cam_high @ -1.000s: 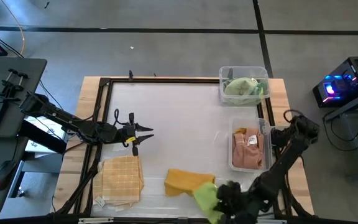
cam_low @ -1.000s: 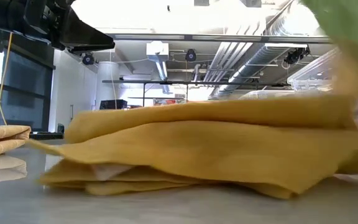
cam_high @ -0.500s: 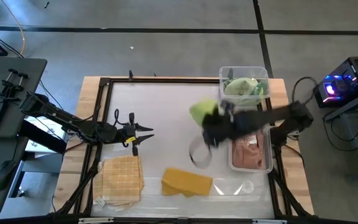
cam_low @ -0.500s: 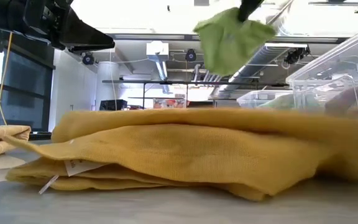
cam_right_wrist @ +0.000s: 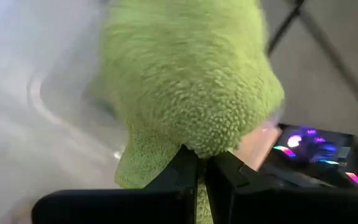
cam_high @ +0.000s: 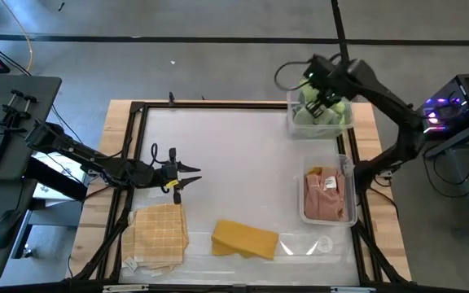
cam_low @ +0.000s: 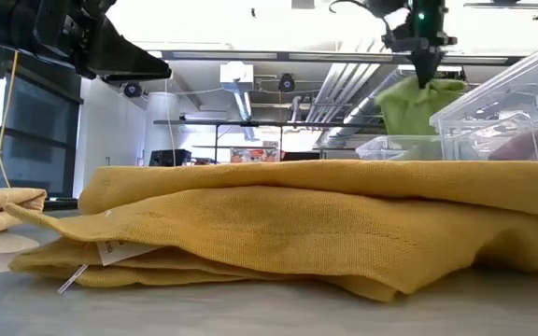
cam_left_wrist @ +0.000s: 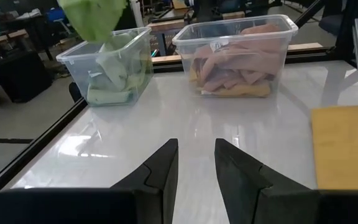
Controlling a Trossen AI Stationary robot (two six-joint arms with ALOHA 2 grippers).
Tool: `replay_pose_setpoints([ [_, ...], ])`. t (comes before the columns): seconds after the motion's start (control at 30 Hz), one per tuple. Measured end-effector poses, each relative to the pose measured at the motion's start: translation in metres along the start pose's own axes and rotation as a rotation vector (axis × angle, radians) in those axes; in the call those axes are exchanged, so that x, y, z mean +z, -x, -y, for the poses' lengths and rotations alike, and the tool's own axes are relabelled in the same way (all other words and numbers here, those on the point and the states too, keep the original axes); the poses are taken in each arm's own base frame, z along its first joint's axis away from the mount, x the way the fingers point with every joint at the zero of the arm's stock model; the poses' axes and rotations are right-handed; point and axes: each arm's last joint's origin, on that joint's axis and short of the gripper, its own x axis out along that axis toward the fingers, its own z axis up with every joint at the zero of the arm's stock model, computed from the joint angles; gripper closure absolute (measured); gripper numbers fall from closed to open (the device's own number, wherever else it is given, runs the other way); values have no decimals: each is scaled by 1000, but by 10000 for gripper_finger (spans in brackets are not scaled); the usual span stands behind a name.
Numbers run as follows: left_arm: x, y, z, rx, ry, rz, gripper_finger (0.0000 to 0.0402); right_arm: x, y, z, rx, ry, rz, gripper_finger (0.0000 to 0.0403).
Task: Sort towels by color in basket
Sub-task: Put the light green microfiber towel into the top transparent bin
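Right hand (cam_high: 320,96) is pinching a lime green towel (cam_right_wrist: 188,93) above the far bin (cam_left_wrist: 114,65) of green towels, likely for dropping it with its colour, while left hand (cam_left_wrist: 192,163), fingers narrowly parted, is hovering mid-surface (cam_high: 234,163).

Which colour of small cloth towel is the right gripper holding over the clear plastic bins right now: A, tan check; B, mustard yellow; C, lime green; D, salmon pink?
C: the right gripper is pinching the fuzzy lime green towel above the clear plastic bin of green towels.
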Motion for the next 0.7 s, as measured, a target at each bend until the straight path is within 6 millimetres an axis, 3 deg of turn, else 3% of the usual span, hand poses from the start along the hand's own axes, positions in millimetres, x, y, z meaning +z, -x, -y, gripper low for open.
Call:
replay_pose_setpoints([
  [0.17, 0, 0, 0, 0, 0, -1, 307, 4, -47, 3, 22, 57, -63, 395],
  [0.33, 0, 0, 0, 0, -1, 0, 307, -4, -98, -4, 63, 123, -114, 395],
  [0.47, 0, 0, 0, 0, -1, 0, 307, -12, -132, -1, 39, 77, -115, 393],
  [0.57, 0, 0, 0, 0, -1, 0, 307, -17, -150, 1, 32, 41, -112, 377],
  [0.7, 0, 0, 0, 1, -3, 0, 307, -20, -156, 4, 41, 29, -119, 333],
])
